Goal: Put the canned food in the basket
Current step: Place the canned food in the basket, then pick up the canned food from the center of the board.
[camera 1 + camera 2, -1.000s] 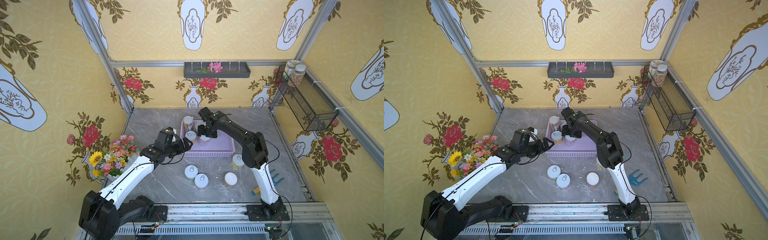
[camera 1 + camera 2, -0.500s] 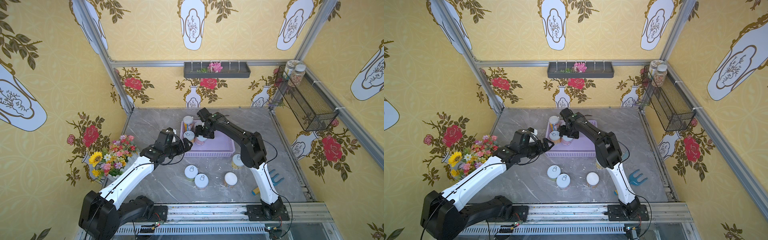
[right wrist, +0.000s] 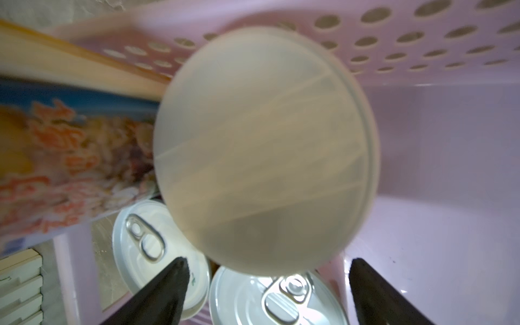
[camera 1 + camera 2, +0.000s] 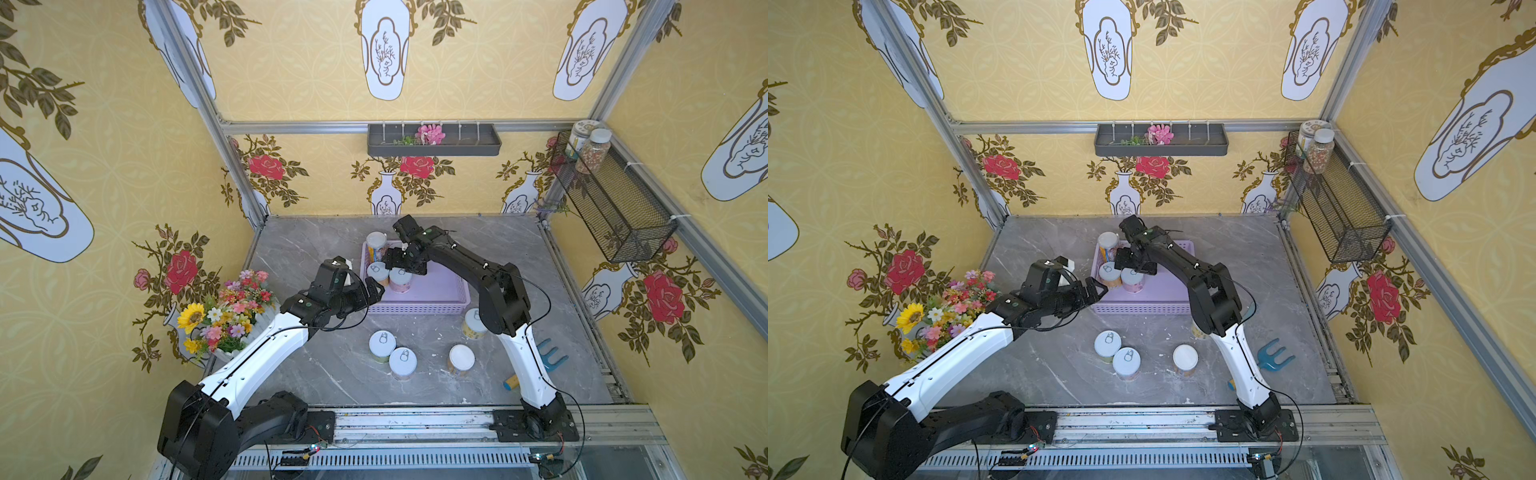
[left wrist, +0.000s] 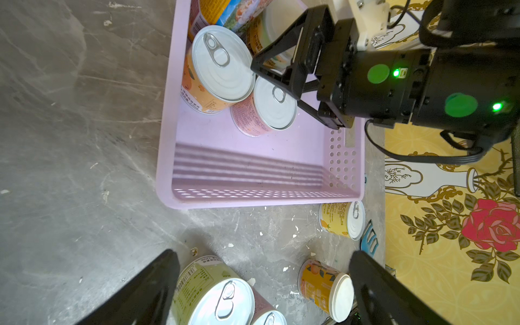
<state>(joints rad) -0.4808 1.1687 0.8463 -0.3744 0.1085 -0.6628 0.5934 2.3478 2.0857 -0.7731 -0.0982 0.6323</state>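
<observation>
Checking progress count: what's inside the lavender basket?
In the basket: tall blue-yellow can, orange can, pink can, plus a plain-lidded can under the right gripper, which covers it in both top views.

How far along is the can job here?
Done: three cans stand in the basket. In hand: the right gripper hangs open over a fourth can there, plain-lidded; whether it has settled is unclear. To do: four cans on the table; the left gripper is open and empty.
</observation>
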